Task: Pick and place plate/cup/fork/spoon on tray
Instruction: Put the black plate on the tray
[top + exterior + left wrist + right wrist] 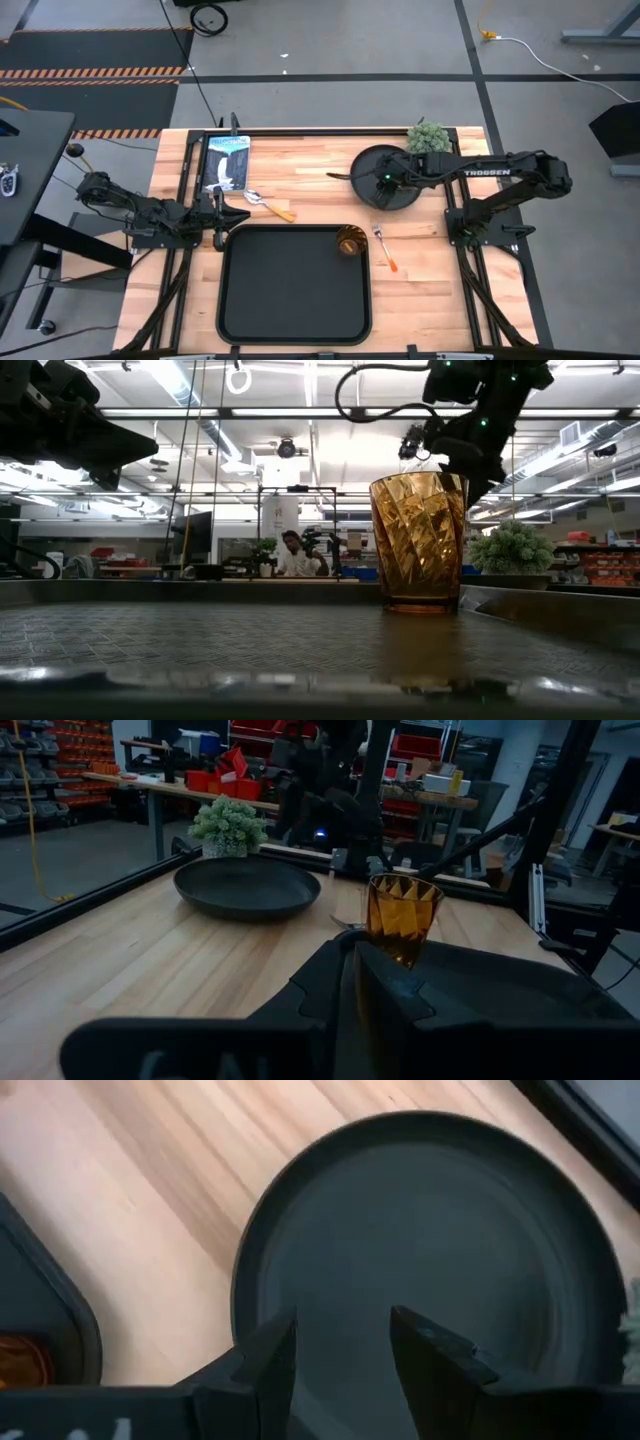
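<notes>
Our right gripper [342, 1342] hovers, fingers parted, over the plate [385, 176] beyond the tray [295, 322]. We see the cup [350, 241] upright in its far right corner. Our left gripper [216, 217] waits shut beside the tray.

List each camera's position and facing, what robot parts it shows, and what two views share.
High: overhead, straight down; both arms, tray, spoon, fork.
Low: tray level, facing the room; cup close, an arm above.
Left wrist: low by the tray's edge, facing across the table; left gripper shut.
Right wrist: looking down on the plate; right gripper open.
Shared: left wrist and high both show cup and plate.
</notes>
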Tool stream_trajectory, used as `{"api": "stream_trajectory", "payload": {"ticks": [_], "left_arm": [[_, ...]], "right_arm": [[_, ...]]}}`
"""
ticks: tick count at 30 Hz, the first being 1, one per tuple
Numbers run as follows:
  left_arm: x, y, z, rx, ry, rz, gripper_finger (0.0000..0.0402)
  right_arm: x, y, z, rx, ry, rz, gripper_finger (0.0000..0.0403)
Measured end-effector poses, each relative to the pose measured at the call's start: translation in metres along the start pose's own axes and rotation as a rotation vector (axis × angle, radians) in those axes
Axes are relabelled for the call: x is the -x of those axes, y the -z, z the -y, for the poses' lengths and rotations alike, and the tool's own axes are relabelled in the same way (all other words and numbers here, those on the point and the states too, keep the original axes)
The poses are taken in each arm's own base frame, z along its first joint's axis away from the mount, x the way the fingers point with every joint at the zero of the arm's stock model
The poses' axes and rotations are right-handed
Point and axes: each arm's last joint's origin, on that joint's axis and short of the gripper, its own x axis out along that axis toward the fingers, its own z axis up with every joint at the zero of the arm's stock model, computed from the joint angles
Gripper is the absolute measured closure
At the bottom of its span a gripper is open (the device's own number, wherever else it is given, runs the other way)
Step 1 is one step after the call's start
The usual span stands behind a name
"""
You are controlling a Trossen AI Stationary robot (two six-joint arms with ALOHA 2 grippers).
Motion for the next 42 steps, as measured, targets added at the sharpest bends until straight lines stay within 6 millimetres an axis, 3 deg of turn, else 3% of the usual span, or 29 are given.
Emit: {"api": "stream_trajectory", "payload": {"ticks": [8,16,26,32,38,42], "left_arm": [[0.000,0.000,0.000,0.000,0.000,0.000,0.0358],[0.000,0.000,0.000,0.000,0.000,0.000,0.0358],[0.000,0.000,0.000,0.000,0.000,0.000,0.0358],[0.000,0.000,0.000,0.000,0.000,0.000,0.0358],[0.000,0.000,0.000,0.000,-0.001,0.000,0.0358],[0.000,0.000,0.000,0.000,-0.001,0.000,0.0358]], "right_arm": [[-0.012,0.016,0.001,-0.131,-0.004,-0.059,0.0235],[-0.030,0.034,0.002,-0.135,0.001,-0.074,0.0235],[-0.031,0.043,0.002,-0.320,0.020,-0.125,0.0235],[-0.013,0.055,0.019,-0.463,0.119,-0.174,0.0240],[0.007,0.059,0.051,-0.586,0.127,-0.220,0.0254],[0.005,0.054,0.076,-0.652,0.130,-0.238,0.0262]]}}
